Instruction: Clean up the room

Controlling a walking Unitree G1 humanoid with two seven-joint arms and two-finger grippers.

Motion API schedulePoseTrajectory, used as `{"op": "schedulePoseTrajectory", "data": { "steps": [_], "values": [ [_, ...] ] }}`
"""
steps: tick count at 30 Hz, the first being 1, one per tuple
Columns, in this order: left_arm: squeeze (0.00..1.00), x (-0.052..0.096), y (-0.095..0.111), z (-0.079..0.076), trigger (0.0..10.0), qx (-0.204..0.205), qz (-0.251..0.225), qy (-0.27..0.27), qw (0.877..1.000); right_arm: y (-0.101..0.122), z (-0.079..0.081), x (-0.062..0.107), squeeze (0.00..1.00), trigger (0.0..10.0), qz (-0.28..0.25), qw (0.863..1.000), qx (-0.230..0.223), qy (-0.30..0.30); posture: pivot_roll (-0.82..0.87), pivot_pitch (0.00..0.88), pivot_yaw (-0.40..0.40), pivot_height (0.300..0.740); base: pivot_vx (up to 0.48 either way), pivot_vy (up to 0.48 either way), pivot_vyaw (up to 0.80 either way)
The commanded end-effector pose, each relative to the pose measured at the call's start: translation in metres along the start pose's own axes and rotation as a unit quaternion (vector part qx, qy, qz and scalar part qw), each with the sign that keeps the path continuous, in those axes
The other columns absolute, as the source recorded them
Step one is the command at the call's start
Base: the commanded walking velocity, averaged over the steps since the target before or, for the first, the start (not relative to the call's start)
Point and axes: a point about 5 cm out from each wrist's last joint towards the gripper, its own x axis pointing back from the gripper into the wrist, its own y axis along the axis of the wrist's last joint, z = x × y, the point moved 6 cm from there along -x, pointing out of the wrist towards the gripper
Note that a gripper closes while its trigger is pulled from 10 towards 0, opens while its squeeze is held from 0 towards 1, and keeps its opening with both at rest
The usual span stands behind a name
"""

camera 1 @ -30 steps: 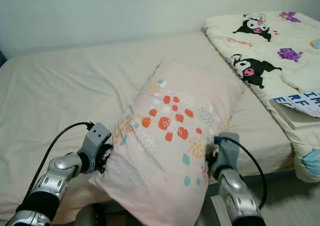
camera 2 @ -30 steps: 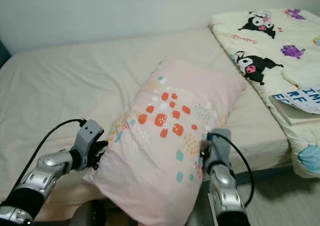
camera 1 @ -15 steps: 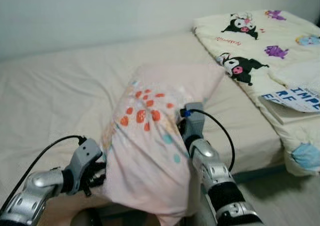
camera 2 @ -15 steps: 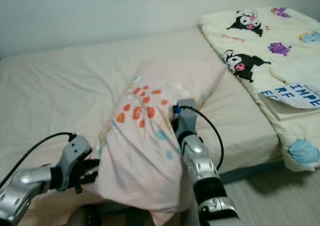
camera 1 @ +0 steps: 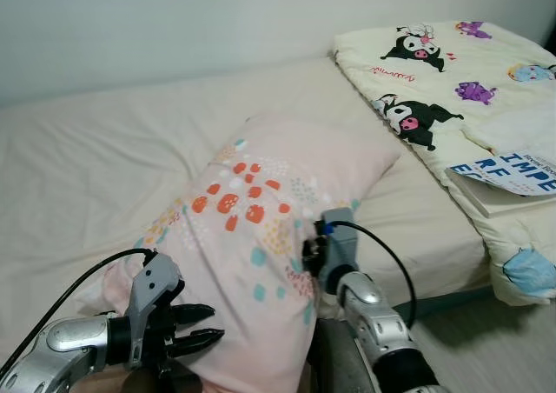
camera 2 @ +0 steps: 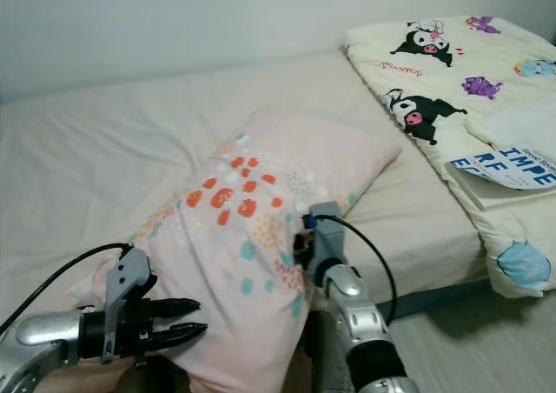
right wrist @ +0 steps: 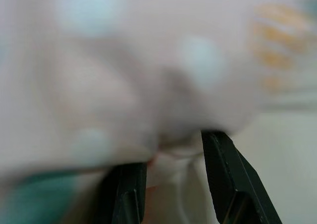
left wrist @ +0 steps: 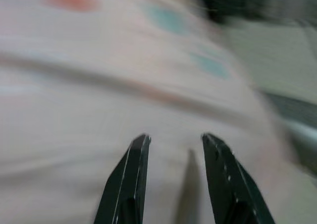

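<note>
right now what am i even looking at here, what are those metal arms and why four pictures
It is a walking robot tidying a bedroom. Two pictures come from cameras on its head, looking down at a bed. The other two come from a camera on each wrist, looking along that arm's two black fingers. On the bed lies a pink pillow with coloured spots, and to the right a cartoon-print quilt with a book on it. The right pincer is open against the pillow's edge. The left pincer is open beside the pillow, holding nothing.

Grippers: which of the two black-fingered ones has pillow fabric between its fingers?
Neither: the right gripper is open at the side of the dotted pillow, with no fabric held between its fingers. The left gripper is open, fingers bare, beside the pillow's near end.
</note>
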Motion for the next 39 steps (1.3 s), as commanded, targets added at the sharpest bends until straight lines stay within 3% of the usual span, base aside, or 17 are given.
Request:
{"op": "schedulePoseTrajectory", "data": {
  "steps": [1,3,4,5,6,7,8,10,11,14,17,19,21,23,28,31,39],
  "values": [
    [0.00,0.005,-0.002,0.035,10.0,-0.011,0.003,0.090,0.996,0.001,-0.020,0.005,0.00,10.0,-0.012,0.999,-0.026,-0.042,0.01,0.101,-0.016,0.508,0.000,0.000,0.00],
    [0.00,0.005,-0.002,0.035,10.0,-0.011,0.003,0.090,0.996,0.001,-0.020,0.005,0.00,10.0,-0.012,0.999,-0.026,-0.042,0.01,0.101,-0.016,0.508,0.000,0.000,0.00],
    [0.39,0.004,0.015,0.082,10.0,-0.008,-0.035,0.207,0.978,-0.009,-0.034,0.016,0.00,10.0,-0.006,0.997,-0.041,-0.065,-0.01,0.104,-0.011,0.508,0.000,0.000,0.00],
    [0.39,0.004,0.015,0.082,10.0,-0.008,-0.035,0.207,0.978,-0.009,-0.034,0.016,0.00,10.0,-0.006,0.997,-0.041,-0.065,-0.01,0.104,-0.011,0.508,0.000,0.000,0.00],
    [0.39,0.004,0.023,0.099,10.0,-0.007,-0.048,0.249,0.967,-0.013,-0.037,0.021,0.00,10.0,-0.003,0.997,-0.042,-0.069,-0.01,0.104,-0.011,0.508,0.000,0.000,0.00],
    [1.00,0.004,0.033,0.124,10.0,-0.004,-0.063,0.304,0.951,-0.021,-0.035,0.027,0.00,10.0,0.004,0.997,-0.041,-0.068,-0.01,0.104,-0.004,0.508,0.000,0.000,0.00],
    [1.00,0.004,0.033,0.124,10.0,-0.004,-0.063,0.304,0.951,-0.021,-0.035,0.027,0.00,10.0,0.004,0.997,-0.041,-0.068,-0.01,0.104,-0.004,0.508,0.000,0.000,0.00],
    [1.00,0.004,0.045,0.154,10.0,-0.022,-0.060,0.367,0.928,-0.031,-0.030,0.037,0.00,10.0,0.013,0.997,-0.040,-0.061,-0.02,0.107,0.004,0.508,0.000,0.000,0.00],
    [1.00,0.004,0.045,0.154,10.0,-0.022,-0.060,0.367,0.928,-0.031,-0.030,0.037,0.00,10.0,0.013,0.997,-0.040,-0.061,-0.02,0.107,0.004,0.508,0.000,0.000,0.00],
    [1.00,0.003,0.054,0.178,10.0,-0.088,-0.018,0.424,0.901,-0.040,-0.028,0.051,0.00,10.0,0.015,0.997,-0.044,-0.064,-0.04,0.108,0.020,0.508,0.000,0.000,0.00],
    [1.00,-0.005,0.046,0.181,10.0,-0.113,0.020,0.420,0.900,-0.044,-0.032,0.058,0.00,10.0,0.014,0.996,-0.054,-0.072,-0.05,0.109,0.029,0.508,0.000,0.000,0.00],
    [1.00,-0.018,0.028,0.175,10.0,-0.132,0.071,0.392,0.908,-0.043,-0.034,0.061,0.00,10.0,0.008,0.995,-0.061,-0.080,-0.05,0.109,0.033,0.508,0.000,0.000,0.00],
    [1.00,-0.033,-0.013,0.156,10.0,-0.183,0.156,0.331,0.912,-0.029,-0.034,0.056,0.00,10.0,-0.012,0.994,-0.066,-0.082,-0.07,0.107,0.042,0.508,0.000,0.000,0.00],
    [1.00,-0.033,-0.013,0.156,10.0,-0.183,0.156,0.331,0.912,-0.029,-0.034,0.056,0.00,10.0,-0.012,0.994,-0.066,-0.082,-0.07,0.107,0.042,0.508,0.000,0.000,0.00],
    [1.00,-0.044,-0.058,0.124,10.0,-0.203,0.217,0.237,0.925,-0.010,-0.032,0.039,0.00,10.0,-0.022,0.996,-0.053,-0.068,-0.06,0.107,0.037,0.508,0.000,0.000,0.00],
    [1.00,-0.040,-0.069,0.121,10.0,-0.199,0.230,0.231,0.924,-0.004,-0.030,0.029,0.00,10.0,-0.024,0.997,-0.044,-0.059,-0.06,0.109,0.026,0.508,0.000,0.000,0.00],
    [1.00,-0.029,-0.100,0.104,10.0,-0.122,0.250,0.183,0.943,0.015,-0.028,-0.003,0.00,10.0,-0.019,0.999,-0.013,-0.030,-0.03,0.107,-0.006,0.508,0.000,0.000,0.00]
  ]
}}
